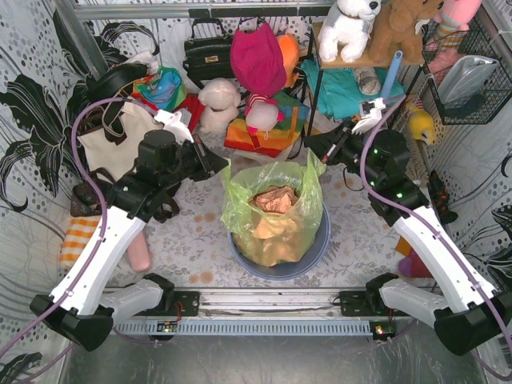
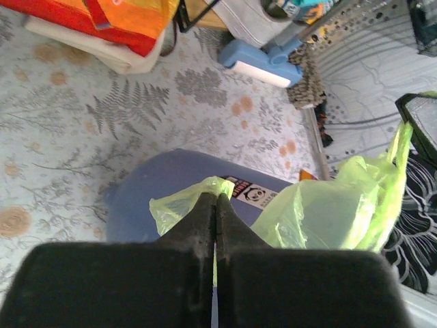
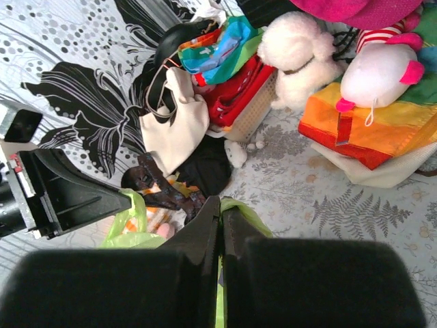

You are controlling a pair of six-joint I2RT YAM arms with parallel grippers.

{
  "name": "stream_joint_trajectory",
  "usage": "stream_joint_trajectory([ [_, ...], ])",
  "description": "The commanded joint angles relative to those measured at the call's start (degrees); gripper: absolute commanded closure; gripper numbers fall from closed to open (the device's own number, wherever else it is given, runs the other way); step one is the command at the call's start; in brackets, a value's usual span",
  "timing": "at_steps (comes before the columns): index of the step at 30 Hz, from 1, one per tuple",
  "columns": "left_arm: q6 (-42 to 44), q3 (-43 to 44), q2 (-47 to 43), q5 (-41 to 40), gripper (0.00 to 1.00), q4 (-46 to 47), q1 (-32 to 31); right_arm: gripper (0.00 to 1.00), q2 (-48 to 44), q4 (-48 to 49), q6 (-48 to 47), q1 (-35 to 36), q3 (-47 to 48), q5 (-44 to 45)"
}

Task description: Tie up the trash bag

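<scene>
thin lime-green plastic trash bag [image 1: 276, 236]: seated in round blue-grey bin [image 1: 318, 248]
left pincer [image 2: 216, 199]: clamped on its rim
right pincer [image 3: 220, 200]: clamped on its rim

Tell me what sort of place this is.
Likely a staged robot test cell dressed as a cluttered home corner: printed cloth walls, plush toys on a shelf, the trash bag in a bin.

table [image 1: 192, 240]: fern-print cloth | on it: blue-grey bin [image 1: 310, 258], cream tote [image 1: 120, 144], white plush [image 1: 218, 104]
</scene>
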Motion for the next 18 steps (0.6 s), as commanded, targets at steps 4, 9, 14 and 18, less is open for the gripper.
stream_joint_trajectory([
  [4,7.51,5.70,3.62,-8.88,1.00,0.58,0.30,1.00,4.25,4.09,-4.78,-0.21,5.34,1.86],
  [9,9.74,7.65,5.24,-12.97,1.00,-0.38,0.46,1.00,6.56,4.46,-6.09,-0.20,7.10,2.27],
  [14,11.52,9.26,6.68,-15.14,1.00,-0.78,0.96,1.00,7.84,4.89,-6.60,-0.26,7.94,2.49],
  [18,12.67,9.67,7.78,-16.55,1.00,-0.47,1.40,1.00,8.77,5.81,-6.95,-0.23,7.98,2.83],
])
